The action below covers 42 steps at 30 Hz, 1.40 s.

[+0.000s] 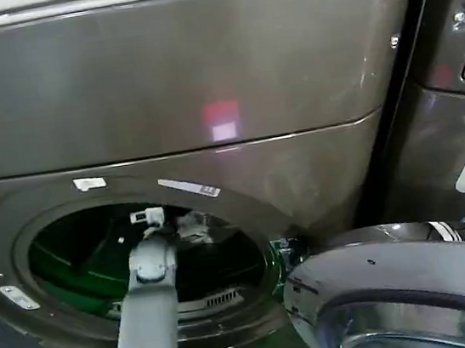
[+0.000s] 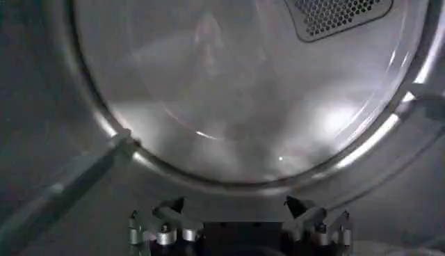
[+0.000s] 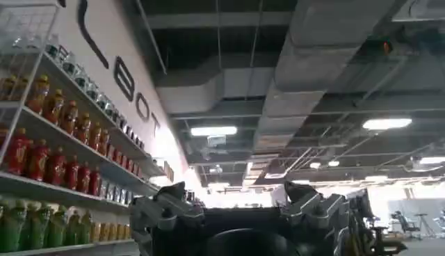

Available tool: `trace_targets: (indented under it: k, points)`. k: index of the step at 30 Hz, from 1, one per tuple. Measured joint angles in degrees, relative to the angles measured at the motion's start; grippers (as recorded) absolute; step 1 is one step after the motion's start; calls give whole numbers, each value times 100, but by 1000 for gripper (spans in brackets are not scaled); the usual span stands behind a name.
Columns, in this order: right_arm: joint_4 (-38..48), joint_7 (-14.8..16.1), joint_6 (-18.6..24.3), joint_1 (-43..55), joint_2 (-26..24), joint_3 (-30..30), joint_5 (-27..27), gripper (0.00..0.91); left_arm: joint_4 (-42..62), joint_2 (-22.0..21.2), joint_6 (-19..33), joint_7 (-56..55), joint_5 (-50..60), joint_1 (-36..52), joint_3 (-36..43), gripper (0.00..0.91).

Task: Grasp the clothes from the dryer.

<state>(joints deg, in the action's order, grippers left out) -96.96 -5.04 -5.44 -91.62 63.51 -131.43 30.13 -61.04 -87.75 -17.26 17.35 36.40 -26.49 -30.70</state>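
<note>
Our left gripper (image 1: 147, 218) reaches into the dryer (image 1: 202, 75) drum with jaws spread and empty. The clothes (image 1: 193, 226), a small pale bundle, lie just beside it on the right, so the left arm is nearer.

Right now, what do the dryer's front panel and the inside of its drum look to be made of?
The dryer front looks like bronze-grey painted or coated metal: smooth, softly glossy, with smeared reflections. The drum wall, which the left gripper faces, looks like bare brushed steel with bright glare and a perforated vent.
</note>
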Motion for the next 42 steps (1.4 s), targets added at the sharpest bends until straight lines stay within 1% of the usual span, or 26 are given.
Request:
trace_targets:
  k: [4,8,11,14,22,30,36,42]
  points:
    - [-9,6,5,-28,4,5,0,907,485,11,761,608,1367,366,-2,907]
    - [-18,7,13,-53,11,6,1,907,914,30,1398,1248,2512,714,13,907]
    - [-42,8,15,-55,18,24,1,907,1218,63,1740,1612,3181,955,19,907]
    - [-67,10,20,-50,38,60,1,907,1438,111,1923,1864,3515,1151,70,907]
    - [-85,24,43,-49,62,100,0,907,1889,166,2126,2253,3684,1509,211,907]
    - [-103,30,50,-38,67,124,-9,907,2124,221,2363,3349,3470,1736,150,907]
    - [-126,32,58,-21,96,162,-18,907,2275,242,2657,4190,3104,1877,53,907]
    - [-146,35,84,-11,132,215,-36,907,2570,296,2968,4665,2845,2006,-1,907]
